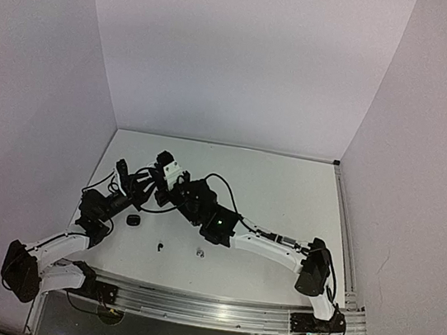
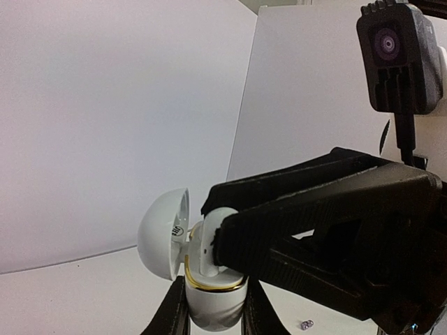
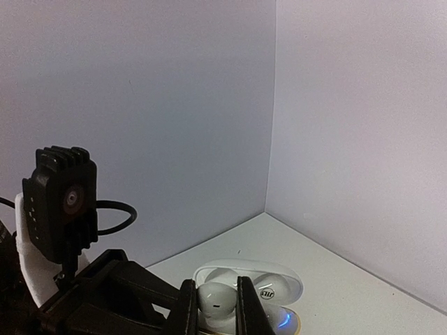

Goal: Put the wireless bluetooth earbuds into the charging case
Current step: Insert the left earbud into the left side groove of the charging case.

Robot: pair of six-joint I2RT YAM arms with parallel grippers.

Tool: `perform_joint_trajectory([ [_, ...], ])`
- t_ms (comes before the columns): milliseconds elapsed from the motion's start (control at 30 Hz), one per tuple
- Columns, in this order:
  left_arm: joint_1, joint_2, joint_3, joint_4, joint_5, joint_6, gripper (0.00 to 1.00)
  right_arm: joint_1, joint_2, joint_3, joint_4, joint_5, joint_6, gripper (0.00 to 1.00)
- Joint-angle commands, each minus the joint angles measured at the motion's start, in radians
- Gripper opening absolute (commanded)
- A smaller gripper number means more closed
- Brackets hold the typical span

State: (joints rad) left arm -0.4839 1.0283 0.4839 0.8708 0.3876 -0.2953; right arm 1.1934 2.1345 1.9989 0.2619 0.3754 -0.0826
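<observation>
With left gripper (image 2: 214,319) clamped on open white case (image 2: 213,301), lid (image 2: 162,234) tipped toward 9 o'clock, right gripper (image 3: 213,308), pinched on white earbud (image 3: 218,296) over its socket, should press straight down and release only once bedded.

Left-centre of table (image 1: 286,193) blocked by left arm (image 1: 71,242), right arm (image 1: 267,244), black case (image 1: 133,221), two loose buds (image 1: 160,246); right side unobstructed.

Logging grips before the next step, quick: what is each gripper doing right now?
Left gripper: closed on the white charging case.
Right gripper: closed on a white earbud.
</observation>
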Motion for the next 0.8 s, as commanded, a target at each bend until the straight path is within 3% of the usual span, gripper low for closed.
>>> perform_joint_trajectory([
  [0,-0.001,-0.015,0.012,0.079,-0.025,0.006,0.00,-0.002,-0.009,-0.015,-0.023,0.008,-0.008,0.00],
  [133,-0.001,-0.017,0.012,0.074,-0.017,0.010,0.00,-0.002,-0.003,0.003,-0.036,0.013,0.000,0.00],
  [233,-0.001,-0.014,0.015,0.070,-0.010,0.008,0.00,-0.002,0.001,0.021,-0.055,0.009,0.003,0.13],
  [367,-0.001,-0.011,0.018,0.064,0.000,0.007,0.00,-0.003,-0.003,0.036,-0.068,-0.002,0.004,0.23],
  [767,-0.001,-0.012,0.024,0.026,0.021,0.001,0.00,-0.002,-0.024,0.095,-0.101,-0.053,0.001,0.36],
])
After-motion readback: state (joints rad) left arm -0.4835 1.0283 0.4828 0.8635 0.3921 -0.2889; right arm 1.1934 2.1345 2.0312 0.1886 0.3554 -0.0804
